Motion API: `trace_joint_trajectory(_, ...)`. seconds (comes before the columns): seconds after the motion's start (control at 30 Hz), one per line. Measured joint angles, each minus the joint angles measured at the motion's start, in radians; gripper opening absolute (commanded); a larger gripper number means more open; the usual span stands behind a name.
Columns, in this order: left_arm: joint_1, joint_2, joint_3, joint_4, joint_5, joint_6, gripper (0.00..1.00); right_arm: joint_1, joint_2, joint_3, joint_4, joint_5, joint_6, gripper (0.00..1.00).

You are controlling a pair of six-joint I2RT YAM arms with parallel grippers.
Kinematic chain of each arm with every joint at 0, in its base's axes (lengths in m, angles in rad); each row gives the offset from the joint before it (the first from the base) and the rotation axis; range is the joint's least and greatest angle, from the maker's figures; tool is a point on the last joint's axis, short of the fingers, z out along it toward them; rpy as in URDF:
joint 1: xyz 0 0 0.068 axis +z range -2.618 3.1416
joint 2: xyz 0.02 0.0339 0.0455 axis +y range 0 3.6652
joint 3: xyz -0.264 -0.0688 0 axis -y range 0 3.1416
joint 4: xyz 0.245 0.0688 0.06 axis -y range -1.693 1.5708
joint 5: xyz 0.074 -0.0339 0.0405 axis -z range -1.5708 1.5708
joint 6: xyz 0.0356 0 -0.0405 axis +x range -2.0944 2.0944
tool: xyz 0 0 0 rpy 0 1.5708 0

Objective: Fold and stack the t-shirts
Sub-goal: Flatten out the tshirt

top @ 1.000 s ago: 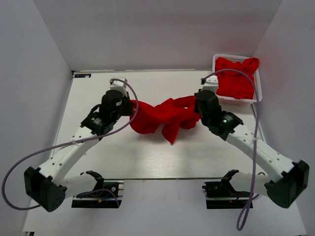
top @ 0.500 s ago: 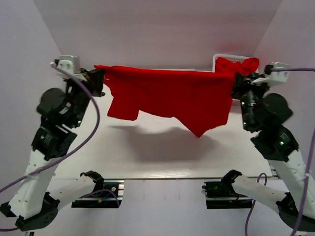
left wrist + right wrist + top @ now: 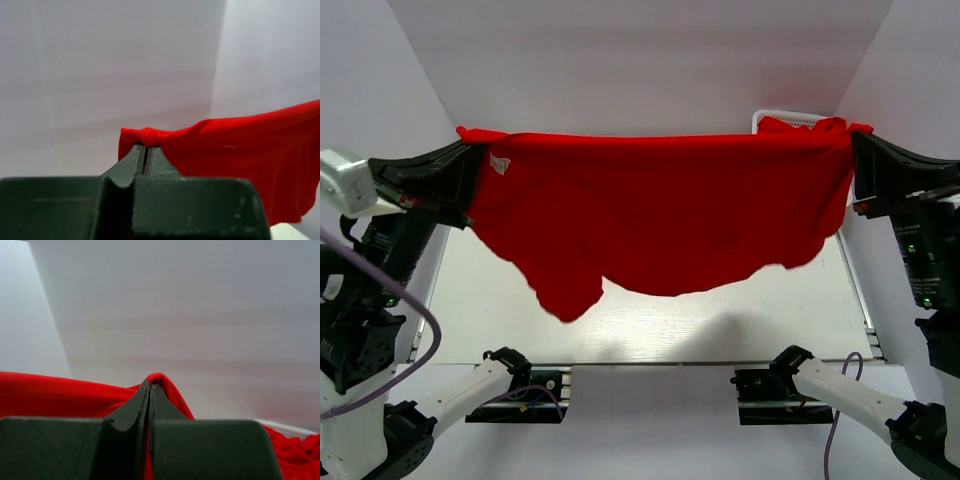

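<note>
In the top view, the two arms are holding one red t-shirt (image 3: 660,220) stretched wide in the air above the table (image 3: 720,320), well clear of its surface. The left gripper (image 3: 475,152) is pinching one upper corner and the right gripper (image 3: 855,142) is pinching the other, so the top edge is running taut between them while the bottom is hanging in uneven folds. A small white neck label (image 3: 500,163) is showing near the left corner. No folded shirt or stack is showing on the table, and the white basket (image 3: 760,118) at the far right is peeking out behind the cloth, so I am judging the task to be early: this shirt is only being spread, and laying it flat, folding and stacking are all left.

In the left wrist view, the left gripper (image 3: 145,151) is pressing its jaws together with a bunched red corner of the t-shirt (image 3: 240,145) clamped at the tips, the rest draping off to the right.

In the right wrist view, the right gripper (image 3: 150,388) is likewise squeezing its jaws tight on a fold of the t-shirt (image 3: 50,392), and a heap of red cloth (image 3: 300,452) is lying low at the right, seemingly inside the basket
</note>
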Motion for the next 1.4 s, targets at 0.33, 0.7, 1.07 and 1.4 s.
trace_joint_trajectory(0.33, 0.005, -0.009, -0.03, 0.016, 0.081, -0.006, 0.0, -0.002, -0.039, -0.119, 0.063, -0.044, -0.037, 0.0)
trace_joint_trajectory(0.7, 0.011, 0.204, -0.417, 0.133, -0.304, -0.086, 0.0, -0.018, 0.29, -0.531, 0.44, 0.285, -0.112, 0.0)
trace_joint_trajectory(1.07, 0.176, 0.996, -0.307, 0.158, -0.469, -0.158, 0.0, -0.175, 1.156, -0.202, 0.501, 0.287, -0.079, 0.0)
trace_joint_trajectory(1.4, 0.354, 1.501, 0.193, 0.139, -0.351, -0.218, 0.96, -0.273, 1.637, 0.377, 0.483, 0.12, -0.043, 0.9)
